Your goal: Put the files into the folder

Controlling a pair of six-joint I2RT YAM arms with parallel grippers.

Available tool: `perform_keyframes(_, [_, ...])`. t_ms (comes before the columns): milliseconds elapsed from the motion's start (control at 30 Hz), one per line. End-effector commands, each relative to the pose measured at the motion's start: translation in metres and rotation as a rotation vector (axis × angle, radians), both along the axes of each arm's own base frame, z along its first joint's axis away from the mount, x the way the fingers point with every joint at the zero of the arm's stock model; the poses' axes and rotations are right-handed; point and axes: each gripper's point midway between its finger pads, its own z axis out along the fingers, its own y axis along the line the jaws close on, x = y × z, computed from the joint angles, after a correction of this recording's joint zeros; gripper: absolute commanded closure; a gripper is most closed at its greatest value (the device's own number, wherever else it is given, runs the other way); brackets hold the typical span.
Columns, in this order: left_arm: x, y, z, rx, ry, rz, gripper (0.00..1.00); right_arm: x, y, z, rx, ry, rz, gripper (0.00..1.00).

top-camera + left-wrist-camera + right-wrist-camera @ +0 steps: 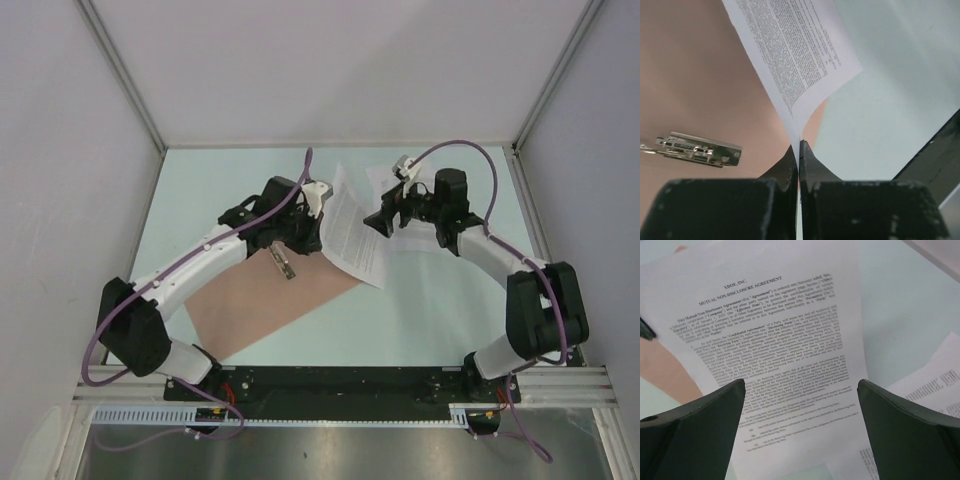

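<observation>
Salmon-brown folder point(262, 310) lies flat on the table point(440, 310) in front of the left arm, with a metal clip point(699, 149) on its upper face. The left gripper point(799, 145) is clamped on the edge of one printed sheet point(795, 55), held tilted over the folder's right edge. The right gripper point(801, 390) is released, jaws wide, over the same sheet. Another sheet point(935, 385) lies farther back on the table.

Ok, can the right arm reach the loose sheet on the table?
Probably yes: the right gripper is open and empty, and the loose sheet lies uncovered just beside it on the table.
</observation>
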Motion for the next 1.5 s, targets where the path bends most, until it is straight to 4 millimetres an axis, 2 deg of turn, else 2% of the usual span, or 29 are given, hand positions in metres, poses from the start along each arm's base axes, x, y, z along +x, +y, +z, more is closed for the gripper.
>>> perform_keyframes(0, [-0.015, 0.016, -0.008, 0.16, -0.085, -0.095, 1.0, 0.005, 0.014, 0.026, -0.037, -0.332, 0.23, 0.0])
perform_keyframes(67, [-0.022, 0.021, -0.014, 0.222, -0.106, -0.136, 1.0, 0.015, 0.006, 0.021, -0.031, -0.325, 0.234, 0.0])
perform_keyframes(167, [-0.022, 0.024, -0.011, 0.26, -0.152, -0.133, 1.0, 0.018, 0.001, 0.022, 0.027, -0.274, 0.306, 0.0])
perform_keyframes(267, [-0.023, 0.023, -0.007, 0.262, -0.181, -0.137, 1.0, 0.019, 0.005, 0.013, 0.056, -0.23, 0.362, 0.0])
perform_keyframes(333, [-0.027, 0.022, -0.004, 0.299, -0.225, -0.149, 1.0, 0.018, 0.013, 0.014, 0.071, -0.215, 0.405, 0.01])
perform_keyframes(400, [-0.032, 0.02, 0.0, 0.31, -0.262, -0.169, 1.0, 0.018, 0.024, 0.005, 0.071, -0.193, 0.425, 0.03])
perform_keyframes(433, [-0.033, 0.02, 0.008, 0.292, -0.286, -0.161, 1.0, 0.019, 0.028, 0.004, 0.072, -0.192, 0.426, 0.03])
perform_keyframes(567, [-0.036, 0.026, 0.012, 0.283, -0.309, -0.152, 1.0, 0.02, 0.046, -0.001, 0.079, -0.178, 0.437, 0.04])
perform_keyframes(700, [-0.038, 0.03, 0.016, 0.291, -0.311, -0.156, 1.0, 0.022, 0.05, -0.01, 0.07, -0.198, 0.458, 0.03])
perform_keyframes(833, [-0.041, 0.034, 0.019, 0.305, -0.316, -0.161, 1.0, 0.024, 0.045, -0.004, 0.096, -0.216, 0.474, 0.04])
perform_keyframes(933, [-0.037, 0.039, 0.02, 0.326, -0.33, -0.137, 1.0, 0.008, 0.052, -0.001, 0.127, -0.194, 0.543, 0.11])
perform_keyframes(1100, [-0.032, 0.039, 0.029, 0.323, -0.354, -0.117, 1.0, -0.01, 0.061, -0.007, 0.136, -0.157, 0.613, 0.35])
perform_keyframes(1167, [-0.03, 0.041, 0.03, 0.328, -0.359, -0.101, 1.0, -0.011, 0.061, -0.007, 0.147, -0.141, 0.619, 0.47])
perform_keyframes(1233, [-0.028, 0.045, 0.028, 0.354, -0.355, -0.089, 1.0, -0.011, 0.06, -0.008, 0.149, -0.131, 0.617, 0.52])
perform_keyframes(1333, [-0.025, 0.049, 0.024, 0.377, -0.355, -0.061, 1.0, -0.012, 0.057, -0.005, 0.16, -0.105, 0.613, 0.8])
perform_keyframes(1367, [-0.022, 0.05, 0.022, 0.386, -0.35, -0.041, 1.0, -0.012, 0.055, -0.006, 0.163, -0.085, 0.608, 0.83])
perform_keyframes(1467, [-0.014, 0.052, 0.014, 0.394, -0.319, 0.02, 1.0, -0.006, 0.051, -0.012, 0.138, -0.053, 0.555, 0.81])
